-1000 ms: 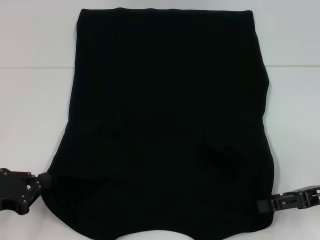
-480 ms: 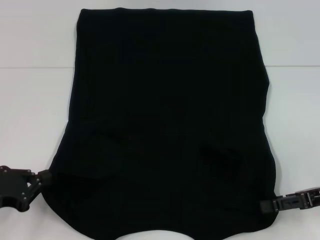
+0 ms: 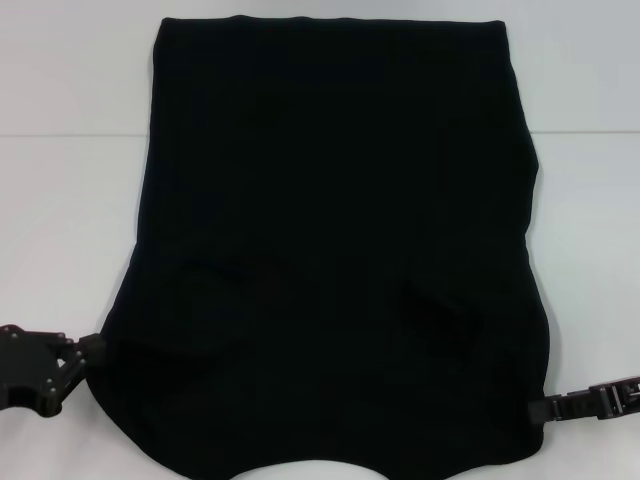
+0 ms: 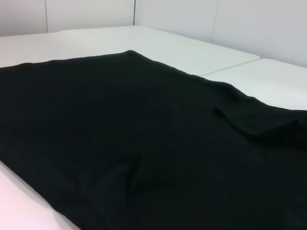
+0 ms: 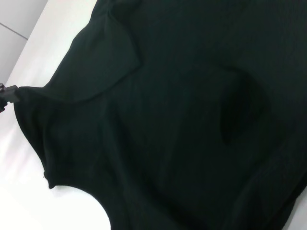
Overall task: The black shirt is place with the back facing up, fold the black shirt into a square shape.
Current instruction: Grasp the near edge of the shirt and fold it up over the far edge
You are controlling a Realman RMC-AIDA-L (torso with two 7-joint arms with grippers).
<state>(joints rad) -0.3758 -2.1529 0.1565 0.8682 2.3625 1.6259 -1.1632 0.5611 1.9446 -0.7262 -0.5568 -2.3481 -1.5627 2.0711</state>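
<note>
Looking down from the head view, we see the black shirt (image 3: pixel 335 250) spread flat over most of the white counter (image 3: pixel 70 210). Plain black side up, no lettering showing. Sides already folded in, so it reads as a long panel: straight far edge, wider and wavy toward the robot, with a curved neckline cutout at the near edge. Two soft creases or raised folds sit in the near half, one on each side of the middle.

Left hand (image 3: pixel 85 355) sits at the near left corner of the shirt, touching the fabric edge. Right hand (image 3: pixel 545 408) sits at the near right corner, tip against the hem. The left one's fingers are closed on the cloth. We cannot tell for the right one whether its fingers are open or closed on the cloth; black on black hides the tips.

Counter is smooth white with a faint seam running across it behind the arms. In the left wrist view a pale wall (image 4: pixel 230 24) stands behind the counter, with vertical panel lines.

Near edge of the shirt is cut off by the bottom of the head view. Right wrist view shows mostly dark fabric with one sleeve fold; a bit of the left hand shows at the shirt's far corner there.
</note>
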